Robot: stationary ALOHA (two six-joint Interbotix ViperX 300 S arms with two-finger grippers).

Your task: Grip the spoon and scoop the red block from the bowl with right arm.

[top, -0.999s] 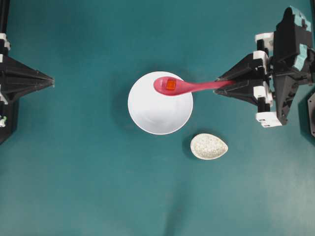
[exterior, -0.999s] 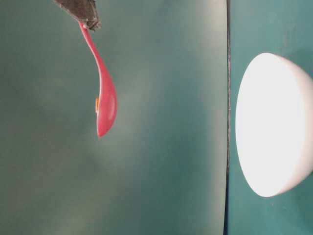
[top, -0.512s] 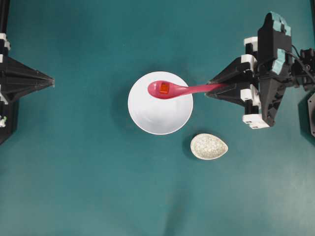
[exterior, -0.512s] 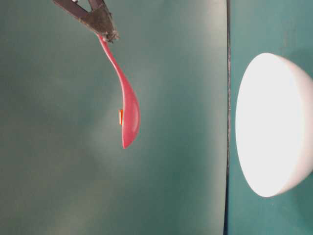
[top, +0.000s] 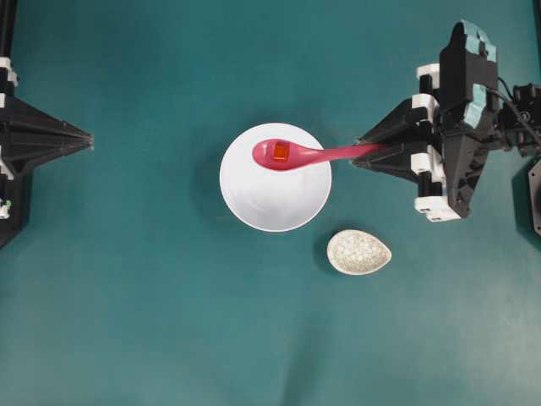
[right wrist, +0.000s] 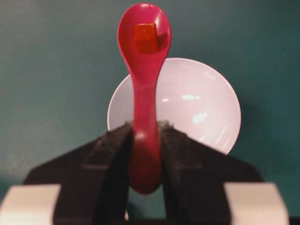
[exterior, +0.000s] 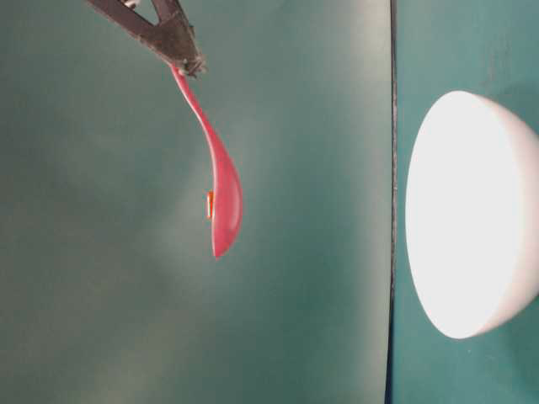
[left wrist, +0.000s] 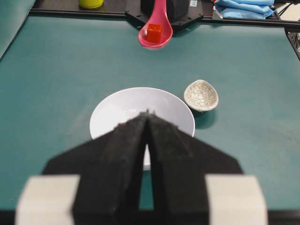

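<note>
The pink spoon (top: 296, 155) hangs level above the white bowl (top: 270, 203), its scoop over the bowl's far part. The red block (top: 281, 151) lies in the scoop. My right gripper (top: 359, 153) is shut on the spoon's handle end, just right of the bowl's rim. From the right wrist, the spoon (right wrist: 144, 70) runs forward between the black fingers (right wrist: 110, 154), with the block (right wrist: 146, 37) in its scoop and the bowl (right wrist: 197, 103) below. The table-level view shows the spoon (exterior: 223, 194) well clear of the bowl (exterior: 472, 215). My left gripper (top: 89, 138) rests shut at the far left.
A small speckled egg-shaped dish (top: 359, 251) sits just to the lower right of the bowl. Beyond the table's far edge in the left wrist view lie a yellow object (left wrist: 90, 3) and a blue cloth (left wrist: 243, 7).
The right gripper moved the spoon with the block a little left over the bowl and lower towards it, then almost stopped. The left arm stayed still.
</note>
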